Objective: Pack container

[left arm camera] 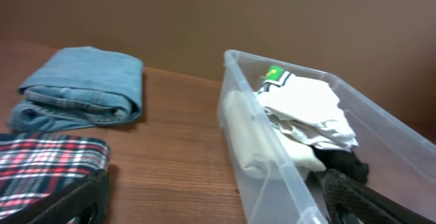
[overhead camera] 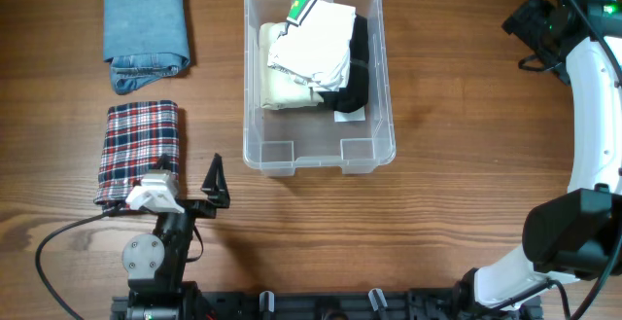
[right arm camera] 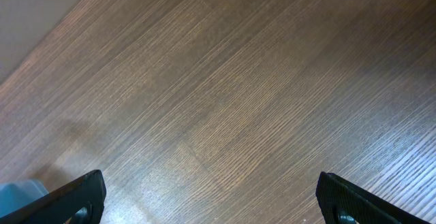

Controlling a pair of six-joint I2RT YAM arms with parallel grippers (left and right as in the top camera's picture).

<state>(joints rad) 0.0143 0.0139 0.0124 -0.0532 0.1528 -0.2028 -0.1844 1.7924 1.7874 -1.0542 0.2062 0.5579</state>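
No legible writing in any view.

The white label (overhead camera: 351,116) at the container's (overhead camera: 377,87) base, beside the clothes, is too small from overhead for any print to be made out. The green patch (overhead camera: 297,8) on the white garment (overhead camera: 316,43) may carry a mark, but it is tiny from overhead and blurred in the left wrist view (left arm camera: 274,72), so no letters, brand or number can be read.
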